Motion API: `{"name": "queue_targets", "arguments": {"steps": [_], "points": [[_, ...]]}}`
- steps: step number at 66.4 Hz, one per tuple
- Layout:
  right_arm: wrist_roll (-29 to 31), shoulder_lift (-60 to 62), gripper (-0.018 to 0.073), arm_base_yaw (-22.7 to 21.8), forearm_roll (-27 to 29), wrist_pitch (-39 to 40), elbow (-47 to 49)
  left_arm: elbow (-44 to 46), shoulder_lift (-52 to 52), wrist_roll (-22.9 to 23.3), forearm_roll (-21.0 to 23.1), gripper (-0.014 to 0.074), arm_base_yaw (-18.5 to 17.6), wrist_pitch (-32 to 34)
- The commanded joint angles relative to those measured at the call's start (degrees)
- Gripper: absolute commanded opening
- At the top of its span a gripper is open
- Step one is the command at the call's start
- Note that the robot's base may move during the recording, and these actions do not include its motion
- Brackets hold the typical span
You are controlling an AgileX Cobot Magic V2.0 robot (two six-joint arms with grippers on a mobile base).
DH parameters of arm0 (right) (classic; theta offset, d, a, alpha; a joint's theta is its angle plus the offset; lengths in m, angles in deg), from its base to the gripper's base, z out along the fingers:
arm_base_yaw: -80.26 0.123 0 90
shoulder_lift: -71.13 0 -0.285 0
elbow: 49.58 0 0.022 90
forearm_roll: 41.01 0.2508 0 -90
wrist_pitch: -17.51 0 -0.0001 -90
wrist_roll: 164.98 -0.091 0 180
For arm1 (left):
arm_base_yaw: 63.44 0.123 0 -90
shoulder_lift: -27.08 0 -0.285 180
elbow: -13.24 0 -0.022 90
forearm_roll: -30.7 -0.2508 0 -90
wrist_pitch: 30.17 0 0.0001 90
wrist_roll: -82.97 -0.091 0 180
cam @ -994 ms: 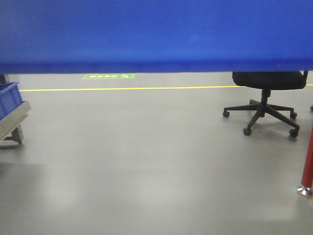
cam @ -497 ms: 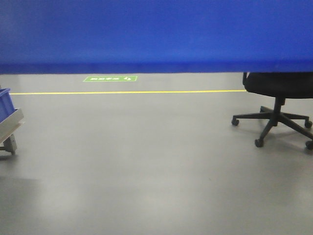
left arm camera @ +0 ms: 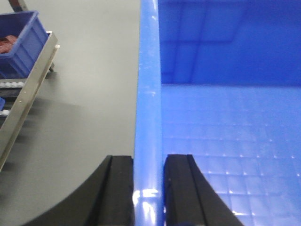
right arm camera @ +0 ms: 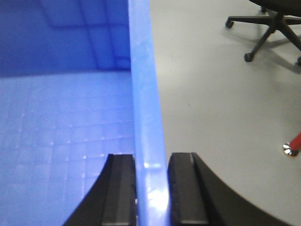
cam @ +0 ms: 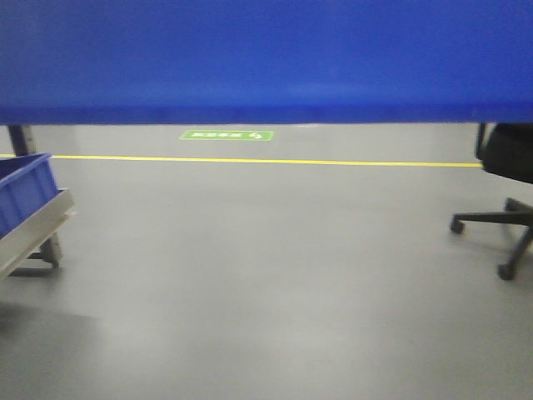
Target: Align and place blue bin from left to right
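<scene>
**Blue bin** [cam: 266,58]: large, bright blue, open-topped, with a grid-patterned inner floor. It is carried between the two arms, clear of the floor, and its smooth side wall fills the upper band of the front view.

**Left gripper** [left arm camera: 148,188]: black fingers [left arm camera: 120,188] set narrow, one on each side of the bin's left wall, pinching the rim.

**Right gripper** [right arm camera: 151,188]: black fingers [right arm camera: 117,188] set narrow in the same way, clamping the rim of the bin's right wall.

**Grey floor** [cam: 266,275]: smooth and bare beneath the bin.

**Yellow line** [cam: 266,161]: runs left to right across the far floor.

**Green floor marking** [cam: 226,135]: lies just beyond the yellow line; its lettering is illegible.

**Small blue bin** [cam: 25,192]: stands at the far left on a sloping metal rack [cam: 37,229]. It holds something reddish that is too unclear to name.

**Black office chair** [cam: 508,167]: stands at the right edge on a castor base, well apart from the rack.

**Red post** [right arm camera: 295,140]: stands at the right on a shiny metal foot, near the chair.
</scene>
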Motion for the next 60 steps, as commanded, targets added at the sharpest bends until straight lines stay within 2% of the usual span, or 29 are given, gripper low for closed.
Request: {"name": "queue_targets", "arguments": {"steps": [1, 60], "points": [[-0.7, 0.2, -0.0070, 1.0, -0.4, 26.9, 0.6, 0.6, -0.4, 0.3, 0.1, -0.0111, -1.4, 11.6], [-0.7, 0.2, -0.0070, 1.0, -0.4, 26.9, 0.6, 0.6, -0.4, 0.3, 0.1, -0.0111, -1.4, 11.6]]}}
